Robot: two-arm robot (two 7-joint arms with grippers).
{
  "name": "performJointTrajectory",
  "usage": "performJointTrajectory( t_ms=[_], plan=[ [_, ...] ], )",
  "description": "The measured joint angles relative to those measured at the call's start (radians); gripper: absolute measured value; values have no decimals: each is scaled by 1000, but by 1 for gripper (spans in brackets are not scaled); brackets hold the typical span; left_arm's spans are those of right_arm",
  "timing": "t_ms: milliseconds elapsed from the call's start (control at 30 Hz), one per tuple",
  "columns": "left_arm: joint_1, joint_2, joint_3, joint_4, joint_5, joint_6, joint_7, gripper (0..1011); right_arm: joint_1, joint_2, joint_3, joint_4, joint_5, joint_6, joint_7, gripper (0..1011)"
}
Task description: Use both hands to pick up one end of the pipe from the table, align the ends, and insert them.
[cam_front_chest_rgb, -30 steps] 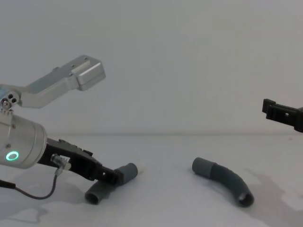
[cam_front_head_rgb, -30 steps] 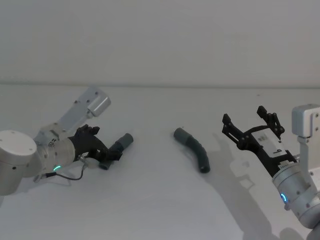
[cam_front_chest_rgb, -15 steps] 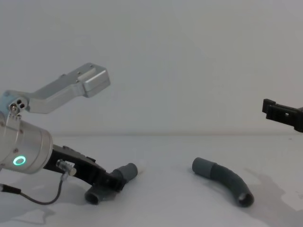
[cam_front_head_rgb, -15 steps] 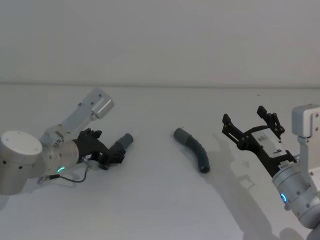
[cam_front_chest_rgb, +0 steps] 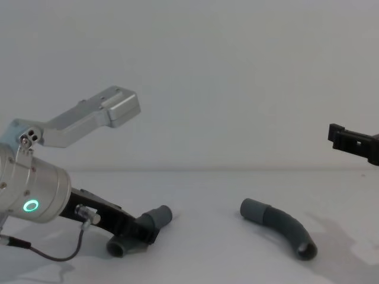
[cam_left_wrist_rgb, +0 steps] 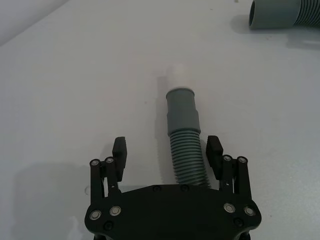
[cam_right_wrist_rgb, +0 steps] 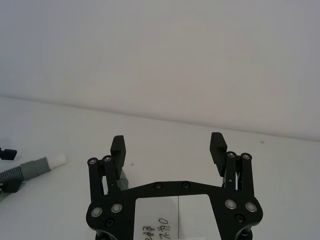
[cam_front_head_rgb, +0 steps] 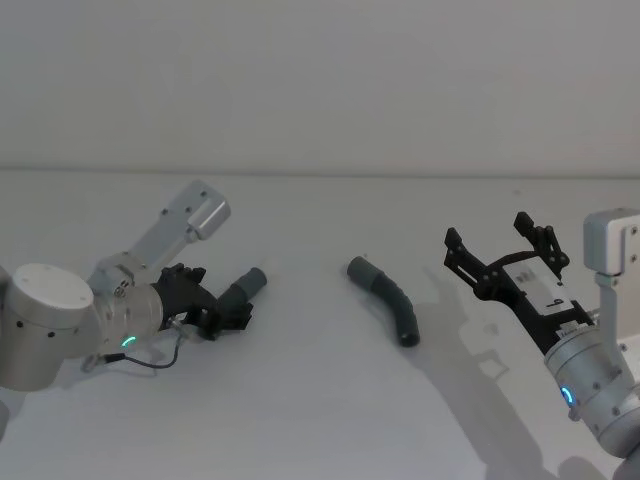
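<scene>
Looking down from the head view, I see the white table (cam_front_head_rgb: 300, 420) across the lower part of the frame, its far edge running straight along the wall. The lower middle is bare, with plenty of room to move. My left gripper (cam_front_head_rgb: 225, 316) sits low at the left of the frame, jaws spread and straddling the ribbed body of the left hose piece (cam_front_head_rgb: 243, 290), which lies on the table. In the left wrist view one finger (cam_left_wrist_rgb: 214, 150) is just beside the ribs and the other stands apart. My right gripper (cam_front_head_rgb: 495, 240) hangs above the table at the right, spread wide and empty. The right hose piece (cam_front_head_rgb: 392, 303) lies just right of centre, apart from it. The left piece's grey cuff (cam_left_wrist_rgb: 182, 107) points toward the hollow cuff (cam_left_wrist_rgb: 267, 14), bare table between. A white spigot (cam_right_wrist_rgb: 56, 160) sticks out of the grey cuff.
</scene>
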Motion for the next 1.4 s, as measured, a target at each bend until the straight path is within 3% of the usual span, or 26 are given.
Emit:
performJointTrajectory(
  t_ms=[200,1400],
  plan=[
    [2,-7,-4,3,0,7,4,863,0,0,0,0,0,0,0,1001],
    [4,-15,-8,9,2,19,10,629,0,0,0,0,0,0,0,1001]
  ],
)
